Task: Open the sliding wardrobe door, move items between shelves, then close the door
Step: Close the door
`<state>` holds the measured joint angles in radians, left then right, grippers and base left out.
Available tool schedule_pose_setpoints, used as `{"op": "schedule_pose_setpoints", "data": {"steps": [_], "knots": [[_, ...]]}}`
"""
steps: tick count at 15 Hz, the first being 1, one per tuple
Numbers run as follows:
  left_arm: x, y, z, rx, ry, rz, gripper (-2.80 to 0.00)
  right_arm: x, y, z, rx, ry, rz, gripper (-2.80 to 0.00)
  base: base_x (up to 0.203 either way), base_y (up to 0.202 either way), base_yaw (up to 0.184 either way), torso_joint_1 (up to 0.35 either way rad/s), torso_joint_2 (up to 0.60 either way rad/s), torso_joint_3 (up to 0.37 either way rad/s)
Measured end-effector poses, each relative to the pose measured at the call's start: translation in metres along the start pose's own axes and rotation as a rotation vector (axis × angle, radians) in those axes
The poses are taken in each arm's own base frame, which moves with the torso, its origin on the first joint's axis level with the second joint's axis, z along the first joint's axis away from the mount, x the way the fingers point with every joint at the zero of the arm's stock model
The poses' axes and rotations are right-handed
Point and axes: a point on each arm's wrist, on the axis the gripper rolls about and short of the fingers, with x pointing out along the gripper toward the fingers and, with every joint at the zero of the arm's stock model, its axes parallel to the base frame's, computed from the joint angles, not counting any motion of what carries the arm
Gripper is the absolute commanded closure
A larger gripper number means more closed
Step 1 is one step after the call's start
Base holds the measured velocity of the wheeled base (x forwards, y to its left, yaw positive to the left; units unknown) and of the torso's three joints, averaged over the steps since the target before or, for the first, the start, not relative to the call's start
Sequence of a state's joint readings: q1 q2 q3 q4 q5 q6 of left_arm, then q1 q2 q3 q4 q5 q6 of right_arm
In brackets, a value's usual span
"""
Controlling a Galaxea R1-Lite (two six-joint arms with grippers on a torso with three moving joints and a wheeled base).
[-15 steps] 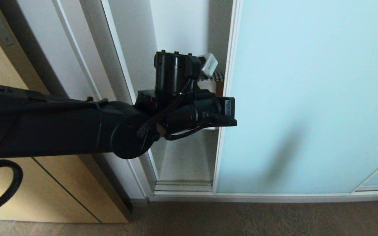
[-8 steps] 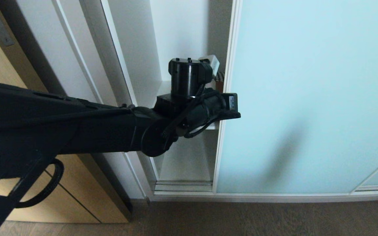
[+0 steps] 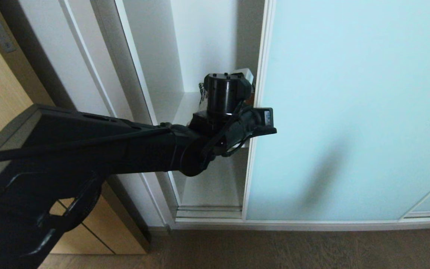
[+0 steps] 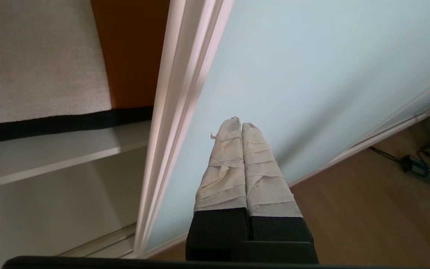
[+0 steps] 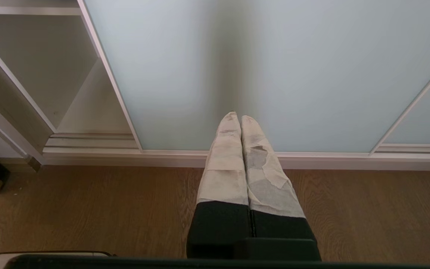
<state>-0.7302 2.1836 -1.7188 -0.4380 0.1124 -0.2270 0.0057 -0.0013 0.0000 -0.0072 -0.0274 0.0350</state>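
In the head view you see the tall frosted pale-blue glass sliding door (image 3: pixel 349 112) filling the right of the frame, slid partly aside, so a narrow gap of white wardrobe interior shows at centre. Your black left arm reaches in from the lower left, and its wrist sits at the door's slim silver-white frame edge, level with the plain white shelf (image 3: pixel 170 106) at centre. A sliver of the patchwork cushion (image 3: pixel 201 91) peeks out behind the wrist.

In the left wrist view the left tool (image 4: pixel 236 125) is clenched, tape-wrapped fingers pressed together on nothing, with the tips at the lower centre against the glass just beside the frame. That placement probably lets you push the handleless panel wider. The cushion's cream and rust-brown panels fill the upper left, lying on the shelf.

In the right wrist view the right tool (image 5: pixel 236 116) is also clenched and empty, hanging over the brown wood floor (image 5: pixel 88 209) before the door, seemingly parked.
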Motion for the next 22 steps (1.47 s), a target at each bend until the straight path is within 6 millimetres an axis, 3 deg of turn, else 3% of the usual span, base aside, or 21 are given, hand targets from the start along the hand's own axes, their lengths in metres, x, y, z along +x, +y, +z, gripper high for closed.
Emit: {"op": "schedule_pose_setpoints", "data": {"steps": [11,18,22], "knots": [[0.006,0.025,0.001,0.0,0.008,0.081,0.0,0.0,0.0,0.0,0.0,0.0,0.0,0.0,0.0,0.0,0.0,0.0,0.0,0.0],[-0.025,0.003,0.022,-0.011,0.037,-0.095,0.0,0.0,0.0,0.0,0.0,0.0,0.0,0.0,0.0,0.0,0.0,0.0,0.0,0.0],[-0.013,0.001,0.015,-0.02,0.033,-0.119,0.0,0.0,0.0,0.0,0.0,0.0,0.0,0.0,0.0,0.0,0.0,0.0,0.0,0.0]]}}
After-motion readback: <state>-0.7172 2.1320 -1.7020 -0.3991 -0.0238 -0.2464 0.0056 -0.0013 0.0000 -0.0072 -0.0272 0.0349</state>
